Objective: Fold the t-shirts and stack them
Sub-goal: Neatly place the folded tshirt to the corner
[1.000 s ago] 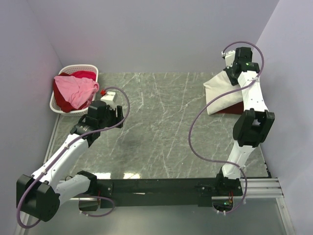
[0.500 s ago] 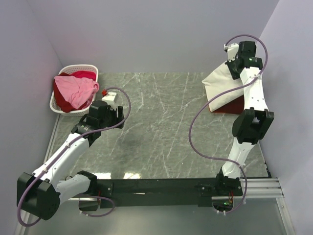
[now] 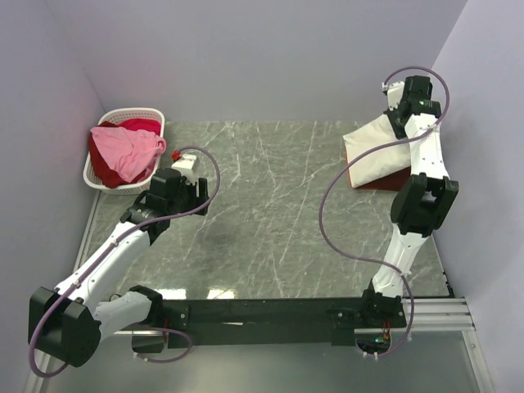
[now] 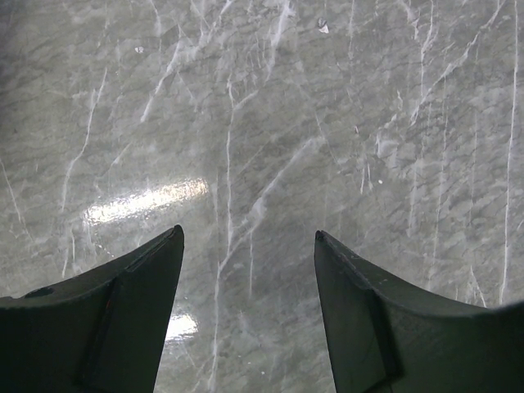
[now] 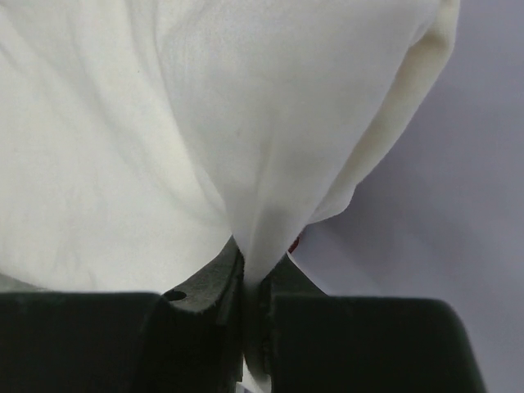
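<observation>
As the right hand (image 3: 398, 105) has climbed further toward 1 o'clock over the last second, clamped on a pinch of the cream-white t-shirt (image 3: 372, 154), the cloth has drawn into a taut slope, partly over the dark red t-shirt (image 3: 383, 185) beneath it at 2 o'clock. It is likely being laid down onto the stack. The left hand (image 3: 183, 161), fingers apart and empty, has barely moved beside the basket (image 3: 92, 175) at 10 o'clock, where the pink t-shirt (image 3: 123, 149) lies unfolded

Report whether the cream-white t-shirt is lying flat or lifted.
Lifted: the right gripper, shut on a pinch of cloth, holds the cream-white t-shirt up; its lower part lies over the dark red t-shirt.
</observation>
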`<control>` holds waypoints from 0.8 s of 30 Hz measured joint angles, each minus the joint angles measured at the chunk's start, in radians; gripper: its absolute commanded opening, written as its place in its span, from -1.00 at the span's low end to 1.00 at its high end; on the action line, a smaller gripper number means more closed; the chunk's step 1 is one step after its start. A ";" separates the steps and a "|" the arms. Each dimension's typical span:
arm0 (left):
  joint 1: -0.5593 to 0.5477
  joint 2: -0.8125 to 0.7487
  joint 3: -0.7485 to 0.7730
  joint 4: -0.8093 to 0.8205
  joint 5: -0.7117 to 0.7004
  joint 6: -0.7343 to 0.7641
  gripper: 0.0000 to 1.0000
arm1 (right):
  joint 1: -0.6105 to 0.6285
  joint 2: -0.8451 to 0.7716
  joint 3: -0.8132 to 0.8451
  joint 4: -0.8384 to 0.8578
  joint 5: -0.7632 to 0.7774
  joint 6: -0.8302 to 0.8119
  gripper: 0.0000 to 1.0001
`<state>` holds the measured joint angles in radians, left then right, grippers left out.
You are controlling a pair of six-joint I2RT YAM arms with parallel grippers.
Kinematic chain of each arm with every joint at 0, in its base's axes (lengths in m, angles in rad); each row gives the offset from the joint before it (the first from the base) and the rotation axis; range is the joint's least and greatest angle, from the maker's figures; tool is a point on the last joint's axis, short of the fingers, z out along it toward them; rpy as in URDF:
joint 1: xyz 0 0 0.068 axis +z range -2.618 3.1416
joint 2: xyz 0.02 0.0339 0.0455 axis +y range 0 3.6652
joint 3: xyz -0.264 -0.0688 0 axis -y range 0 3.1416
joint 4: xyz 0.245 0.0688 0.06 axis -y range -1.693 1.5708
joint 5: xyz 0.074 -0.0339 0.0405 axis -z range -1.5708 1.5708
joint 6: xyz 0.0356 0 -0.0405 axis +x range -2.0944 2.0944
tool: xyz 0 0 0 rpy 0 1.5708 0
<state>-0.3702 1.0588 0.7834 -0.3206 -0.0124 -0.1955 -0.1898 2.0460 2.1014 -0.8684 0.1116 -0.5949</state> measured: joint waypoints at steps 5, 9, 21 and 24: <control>-0.003 0.007 0.000 0.000 0.000 0.000 0.41 | -0.025 0.057 -0.034 0.037 0.044 -0.013 -0.97; -0.005 0.012 0.000 0.000 0.000 0.000 0.42 | -0.029 0.098 -0.050 0.085 0.097 -0.025 -0.07; -0.009 0.019 0.000 -0.003 -0.006 0.000 0.43 | -0.021 0.156 -0.097 0.293 0.332 -0.028 0.45; -0.009 0.016 0.000 -0.003 -0.015 0.000 0.44 | -0.013 0.122 -0.126 0.276 0.259 0.006 0.44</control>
<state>-0.3794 1.0752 0.7834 -0.3233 -0.0273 -0.1959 -0.2031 2.1685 1.9759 -0.5922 0.3706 -0.5884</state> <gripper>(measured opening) 0.716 0.724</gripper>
